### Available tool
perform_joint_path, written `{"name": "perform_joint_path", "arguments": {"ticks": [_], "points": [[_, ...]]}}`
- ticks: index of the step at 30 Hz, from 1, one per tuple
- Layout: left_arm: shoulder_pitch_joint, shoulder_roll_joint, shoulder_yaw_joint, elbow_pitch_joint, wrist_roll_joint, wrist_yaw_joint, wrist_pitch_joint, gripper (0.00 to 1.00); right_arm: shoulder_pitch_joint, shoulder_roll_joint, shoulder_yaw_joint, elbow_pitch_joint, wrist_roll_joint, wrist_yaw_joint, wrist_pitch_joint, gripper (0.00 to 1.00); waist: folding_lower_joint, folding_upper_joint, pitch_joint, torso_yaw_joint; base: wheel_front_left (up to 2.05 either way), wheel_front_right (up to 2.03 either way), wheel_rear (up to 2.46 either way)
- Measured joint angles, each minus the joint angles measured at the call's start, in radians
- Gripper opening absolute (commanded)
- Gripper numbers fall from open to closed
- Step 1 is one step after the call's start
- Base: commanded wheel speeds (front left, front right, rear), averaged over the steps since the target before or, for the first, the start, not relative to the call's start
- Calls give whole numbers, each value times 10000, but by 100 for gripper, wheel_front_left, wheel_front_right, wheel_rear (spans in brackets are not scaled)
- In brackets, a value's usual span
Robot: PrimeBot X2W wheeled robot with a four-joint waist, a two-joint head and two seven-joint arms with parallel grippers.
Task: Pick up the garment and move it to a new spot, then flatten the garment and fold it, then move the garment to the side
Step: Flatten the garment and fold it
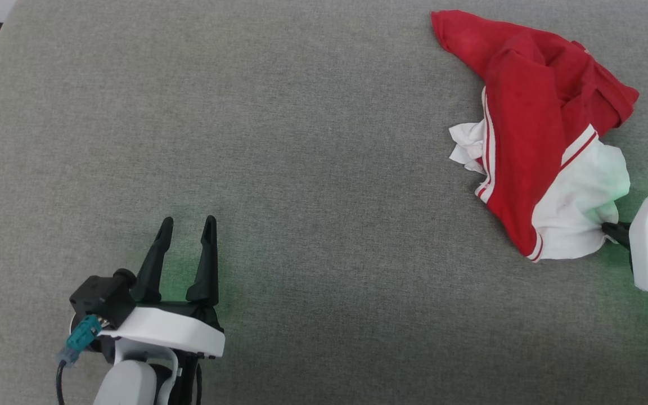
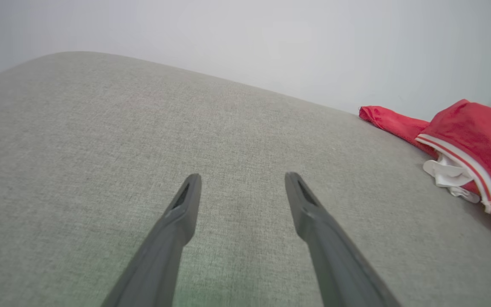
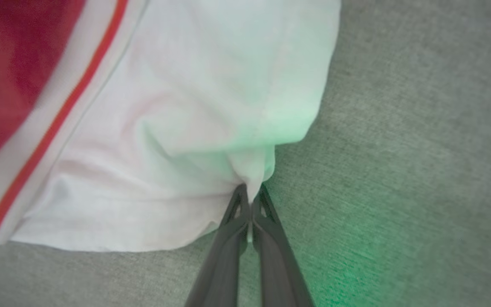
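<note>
Garment (image 1: 521, 129) crumpled, red with white sleeve end — pinched by right end effector (image 3: 252, 192); left end effector (image 1: 188, 222) wide

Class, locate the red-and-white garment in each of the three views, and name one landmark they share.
Head view: garment crumpled at upper right.
Left wrist view: garment at right edge, midway up.
Right wrist view: its white sleeve end across the upper left, pinched by the right end effector.
Shared landmark: the grey fabric surface beneath it.
</note>
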Motion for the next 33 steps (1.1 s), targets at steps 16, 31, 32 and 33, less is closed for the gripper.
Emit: {"name": "perform_joint_path", "arguments": {"ticks": [16, 31, 32, 33], "points": [[-384, 439, -330, -50, -46, 0, 0, 100, 1344, 222, -4673, 786, -1001, 2, -1684, 0, 0, 0, 137, -1026, 0, 0, 0], [-607, 1001, -922, 245, -370, -2, 0, 100, 640, 1248, -6332, 2251, -2631, 0, -3545, 100, 0, 0, 310, -1322, 0, 0, 0], [-692, 1083, -1099, 263, -466, -2, 0, 100, 589, 1306, -6410, 2272, -2698, 0, -3824, 100, 0, 0, 285, -1353, 0, 0, 0], [-825, 1195, -1296, 257, -531, -2, 0, 100, 522, 1367, -6473, 2295, -2761, -2, -4103, 100, 0, 0, 254, -1389, 0, 0, 0]]}}
